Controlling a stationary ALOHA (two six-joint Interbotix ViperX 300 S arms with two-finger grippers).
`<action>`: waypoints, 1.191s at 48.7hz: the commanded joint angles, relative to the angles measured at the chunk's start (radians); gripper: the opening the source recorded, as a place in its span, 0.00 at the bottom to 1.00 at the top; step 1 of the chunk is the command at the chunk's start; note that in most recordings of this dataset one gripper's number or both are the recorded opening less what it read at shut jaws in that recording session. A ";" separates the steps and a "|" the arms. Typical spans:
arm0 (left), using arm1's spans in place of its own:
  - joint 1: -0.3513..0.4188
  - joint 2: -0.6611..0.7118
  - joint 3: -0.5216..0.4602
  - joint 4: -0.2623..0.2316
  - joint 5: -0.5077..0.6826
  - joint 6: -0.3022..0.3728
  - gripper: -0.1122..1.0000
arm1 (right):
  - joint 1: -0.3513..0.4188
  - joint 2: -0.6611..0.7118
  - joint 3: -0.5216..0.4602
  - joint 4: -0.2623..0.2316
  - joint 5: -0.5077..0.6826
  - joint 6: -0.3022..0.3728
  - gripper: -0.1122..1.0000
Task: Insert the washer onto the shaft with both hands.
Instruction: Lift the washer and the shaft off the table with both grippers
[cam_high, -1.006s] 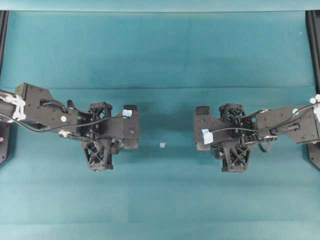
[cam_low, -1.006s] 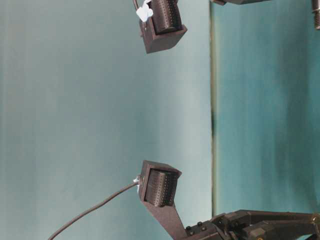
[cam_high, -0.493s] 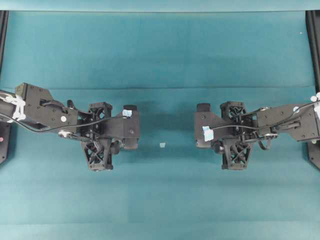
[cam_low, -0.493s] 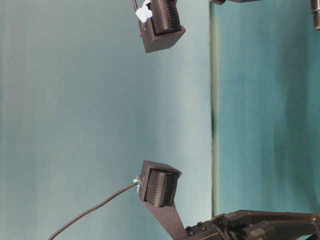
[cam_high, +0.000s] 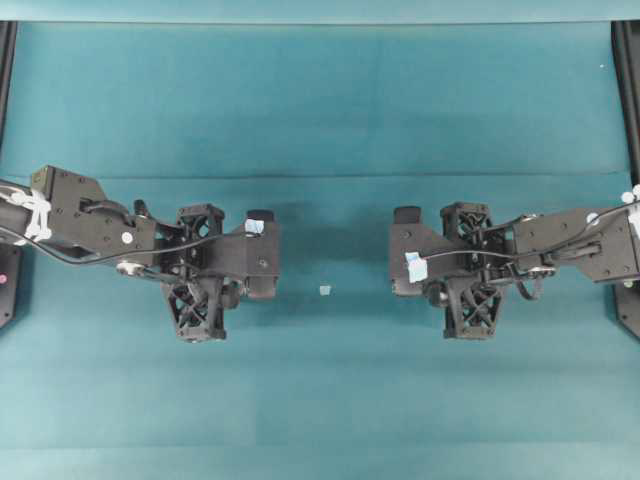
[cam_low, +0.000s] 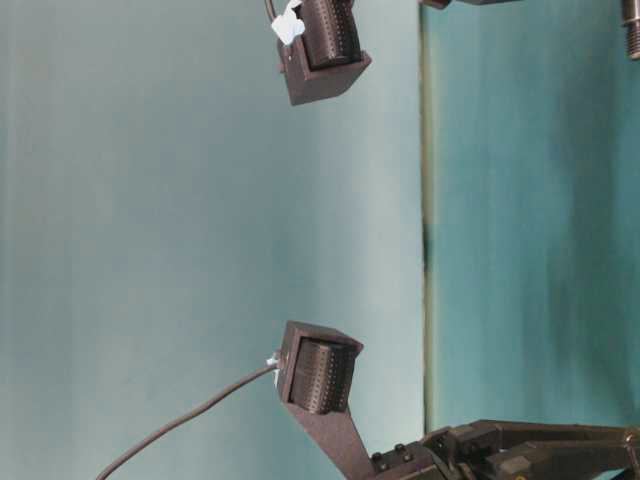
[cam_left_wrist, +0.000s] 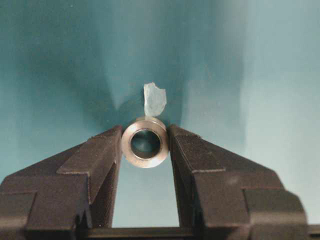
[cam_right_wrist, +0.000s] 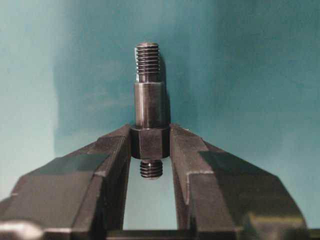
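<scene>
- The washer (cam_left_wrist: 145, 142) sits pinched between the two fingertips of the left pincer (cam_left_wrist: 145, 150), its dark centre hole facing the wrist camera; a black finger (cam_left_wrist: 95, 165) presses on each side of the ring.
- Just beyond the washer, past the fingertips, a small pale blue scrap (cam_left_wrist: 154, 99) lies on the teal worktop (cam_left_wrist: 260, 75).
- The shaft (cam_right_wrist: 149, 107) is grasped by the right pincer (cam_right_wrist: 150, 145) at its thicker collar, standing lengthwise out beyond the fingertips, with a threaded end at the far tip and a short threaded stub showing in the gap between the fingers.
- In the overhead view the left pincer (cam_high: 262, 255) and right pincer (cam_high: 405, 255) face each other, well apart, with the scrap (cam_high: 324, 290) on the worktop (cam_high: 320, 100) between them.
</scene>
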 joint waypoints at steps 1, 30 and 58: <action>-0.005 -0.014 -0.011 0.000 -0.003 -0.002 0.41 | -0.009 -0.003 0.000 -0.005 0.003 -0.003 0.10; -0.002 -0.054 -0.025 0.000 0.018 0.003 0.41 | -0.009 -0.005 -0.003 -0.005 0.003 -0.003 0.10; -0.003 -0.098 -0.020 0.000 0.026 0.000 0.41 | -0.009 -0.135 -0.018 -0.005 0.002 0.008 0.10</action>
